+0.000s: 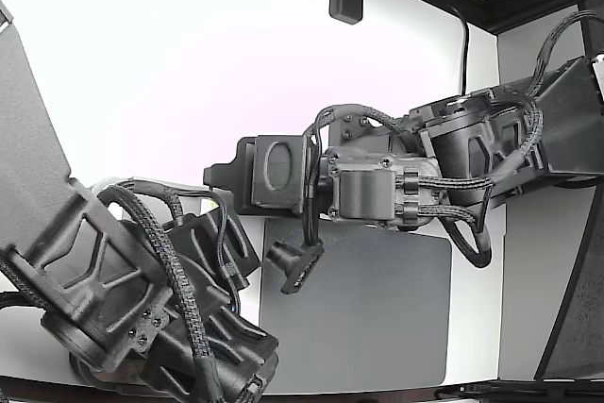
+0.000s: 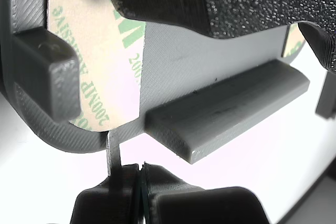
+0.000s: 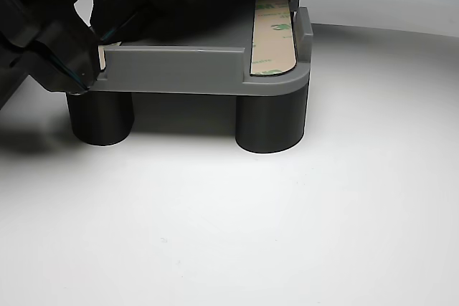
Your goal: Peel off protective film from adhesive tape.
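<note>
A thin blade on the closed gripper's finger is at the edge of the grey fixture. "200MP ADHESIVE" is printed in green on the tape liner, seated in the fixture on the white worktop.

a glossy white bench under bright, even light; a grey mat lies flat on it.
</note>
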Motion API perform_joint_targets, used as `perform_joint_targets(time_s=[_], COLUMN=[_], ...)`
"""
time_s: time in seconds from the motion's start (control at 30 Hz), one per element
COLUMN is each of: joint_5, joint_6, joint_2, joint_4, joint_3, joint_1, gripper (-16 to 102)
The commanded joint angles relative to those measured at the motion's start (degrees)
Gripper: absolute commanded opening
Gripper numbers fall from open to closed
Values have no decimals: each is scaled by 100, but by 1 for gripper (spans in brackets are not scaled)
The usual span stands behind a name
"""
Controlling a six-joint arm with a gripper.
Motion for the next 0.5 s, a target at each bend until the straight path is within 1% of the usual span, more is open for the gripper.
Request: perform_joint_targets(time_s=[0.0,0.47], joint_5=[18,35], joint_6=[18,-26], joint_2=[141,246], joint_4=[-35,9], joint_3=[-176,-158], joint_1=[-18,-9], gripper=[-11,-11])
